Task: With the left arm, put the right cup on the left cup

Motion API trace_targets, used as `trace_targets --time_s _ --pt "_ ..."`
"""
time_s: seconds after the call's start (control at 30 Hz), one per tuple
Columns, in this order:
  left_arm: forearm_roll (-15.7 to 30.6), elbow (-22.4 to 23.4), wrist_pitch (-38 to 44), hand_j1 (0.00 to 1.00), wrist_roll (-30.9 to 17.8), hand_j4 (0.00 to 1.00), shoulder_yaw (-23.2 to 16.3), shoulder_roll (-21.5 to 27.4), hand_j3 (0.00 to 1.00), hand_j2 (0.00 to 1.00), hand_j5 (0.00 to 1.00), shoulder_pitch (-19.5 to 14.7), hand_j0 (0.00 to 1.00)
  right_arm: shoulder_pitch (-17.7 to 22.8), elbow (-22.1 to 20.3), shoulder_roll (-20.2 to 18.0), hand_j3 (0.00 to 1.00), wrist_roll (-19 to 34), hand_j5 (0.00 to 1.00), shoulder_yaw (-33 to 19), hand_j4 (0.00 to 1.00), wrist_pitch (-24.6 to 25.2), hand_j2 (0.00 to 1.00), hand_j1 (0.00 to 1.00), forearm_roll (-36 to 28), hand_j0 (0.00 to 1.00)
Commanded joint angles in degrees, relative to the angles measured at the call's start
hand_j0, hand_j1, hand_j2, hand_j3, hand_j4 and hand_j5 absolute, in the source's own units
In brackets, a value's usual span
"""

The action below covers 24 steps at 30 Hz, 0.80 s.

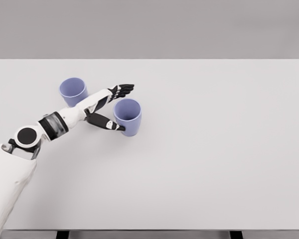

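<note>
In the head view, a pale grey tabletop [204, 164] fills most of the picture, with a plain grey wall behind it. Two lilac cups stand upright on its left half, their mouths open to the camera. The left cup [72, 91] sits farther back and nearer the left edge; the right cup [128, 116] stands closer to the front and to the right of it, the two well apart.

The white left arm comes in from the lower left corner and reaches diagonally up between the cups. The left hand [112, 107] is spread beside the right cup: its dark fingers [122, 90] stretch out above and behind the cup's rim, while the thumb [107, 123] lies along the cup's near left side, its tip touching or almost touching the wall. The fingers have not closed round the cup, which rests on the tabletop. The right arm does not show
</note>
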Motion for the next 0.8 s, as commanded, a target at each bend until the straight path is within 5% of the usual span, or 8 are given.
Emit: trace_targets --time_s 0.0,0.53,0.77 --pt "0.3 0.2 0.0 1.00 0.0 1.00 -0.6 -0.1 1.00 1.00 1.00 0.0 1.00 0.0 0.1 0.0 1.00 0.0 1.00 0.0 1.00 0.0 1.00 1.00 0.0 1.00" --pt "0.3 1.1 0.0 1.00 0.0 1.00 -1.4 -0.3 1.00 1.00 1.00 -0.3 1.00 0.0 0.1 0.0 1.00 0.0 1.00 0.0 1.00 0.0 1.00 1.00 0.0 1.00" --pt "0.3 1.2 0.0 0.88 0.0 0.88 -1.5 -0.8 0.88 0.88 0.88 -0.2 0.88 0.0 0.1 0.0 1.00 0.0 1.00 0.0 1.00 0.0 1.00 1.00 0.1 1.00"
